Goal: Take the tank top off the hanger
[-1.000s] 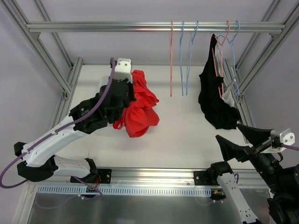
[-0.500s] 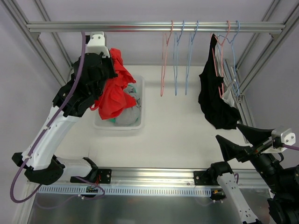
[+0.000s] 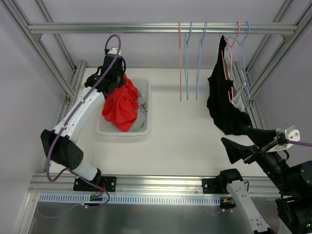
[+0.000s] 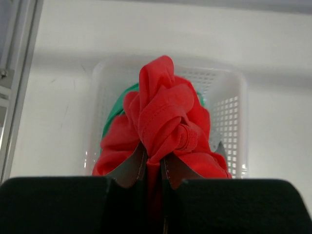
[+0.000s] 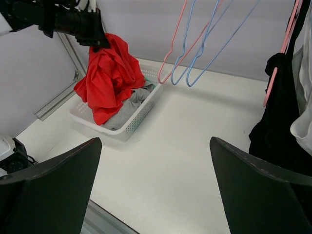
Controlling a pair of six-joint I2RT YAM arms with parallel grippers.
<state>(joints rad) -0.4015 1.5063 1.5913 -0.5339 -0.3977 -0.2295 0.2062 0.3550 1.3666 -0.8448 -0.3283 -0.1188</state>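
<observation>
Since the red tank top (image 3: 121, 105) is free of any hanger, it is judged ready for release: it is held bunched over the white basket (image 3: 147, 113), its lower folds hanging onto the grey and green clothes (image 5: 127, 105) inside. It is pinched by the left end effector (image 4: 153, 161), clenched on a fold of fabric. Three bare hangers (image 3: 189, 63) are seen on the rail (image 3: 122, 28), near a black garment (image 3: 225, 105). The right end effector (image 5: 155, 192) is held spread wide above the worktop (image 3: 185, 141), well apart and grasping nothing.
</observation>
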